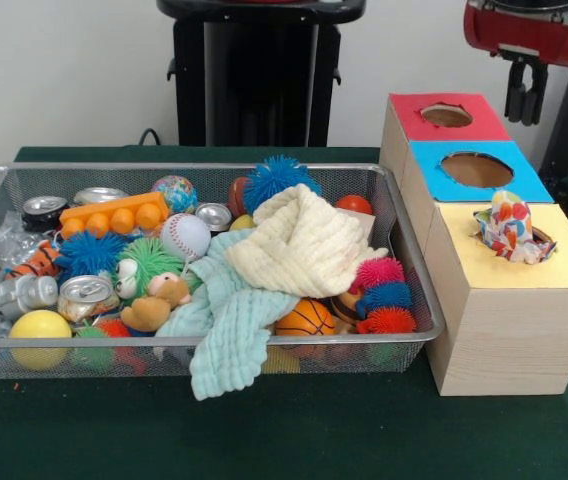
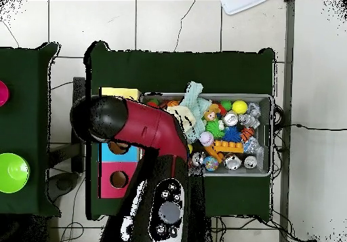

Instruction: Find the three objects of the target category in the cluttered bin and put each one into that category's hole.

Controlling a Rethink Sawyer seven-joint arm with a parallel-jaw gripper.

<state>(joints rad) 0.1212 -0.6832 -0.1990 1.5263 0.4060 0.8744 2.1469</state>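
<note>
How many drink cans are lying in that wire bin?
4 silver metal drink cans: back-left corner, beside it, middle rear, front left. The cloths may hide more.

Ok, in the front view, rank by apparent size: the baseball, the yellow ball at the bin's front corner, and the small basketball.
1. Orange mini basketball, though partly hidden by cloth.
2. Yellow smooth ball, then white stitched baseball; the yellow one is nearer the camera.

No text, label, brand or number can be read on anything in either view.
</note>
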